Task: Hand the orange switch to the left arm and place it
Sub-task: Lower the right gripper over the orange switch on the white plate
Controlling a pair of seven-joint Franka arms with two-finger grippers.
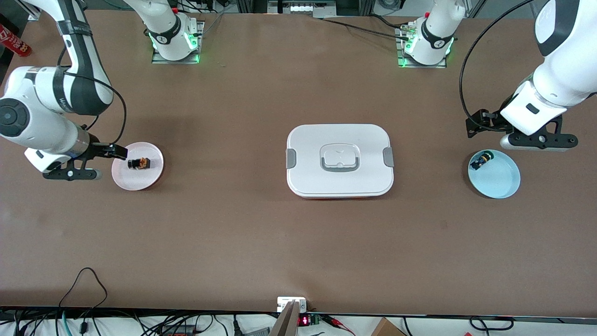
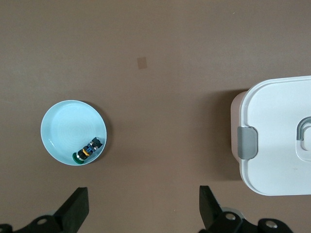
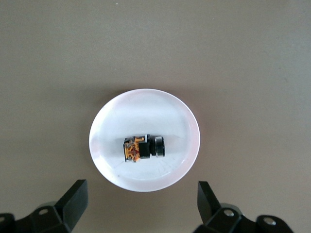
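1. Since the orange switch (image 3: pixel 143 148) is lying on its side in the middle of the pink plate (image 1: pixel 122 179), toward the right arm's end of the table, the right gripper (image 3: pixel 141 204) is hanging above the plate, which looks like a setup for picking the switch up. Its fingers are standing wide open with nothing between them.

2. The left gripper (image 2: pixel 143 208) is hovering up near the blue plate (image 1: pixel 501 179) at the left arm's end, fingers also spread fully and holding nothing. I'm guessing that arm is waiting for a handoff, since the orange switch is still on the pink plate.

3. The blue plate is already carrying the other little switch (image 2: pixel 90 149), the one with blue and yellow-green bits, tucked against the rim. So the middle of that plate is sitting free if it's the drop spot, though I can't say for sure that's where it goes.

4. The box (image 1: pixel 340 160) is sitting dead centre between the two plates, well apart from both, lid on. That's the thing in the way.

5. Room-wise, there's plenty of bare brown table (image 1: pixel 298 252) nearer the front camera than the box, and plenty between the box and the arm bases too. Going over the lid is looking like the riskier line, so swinging around either long edge seems safer.
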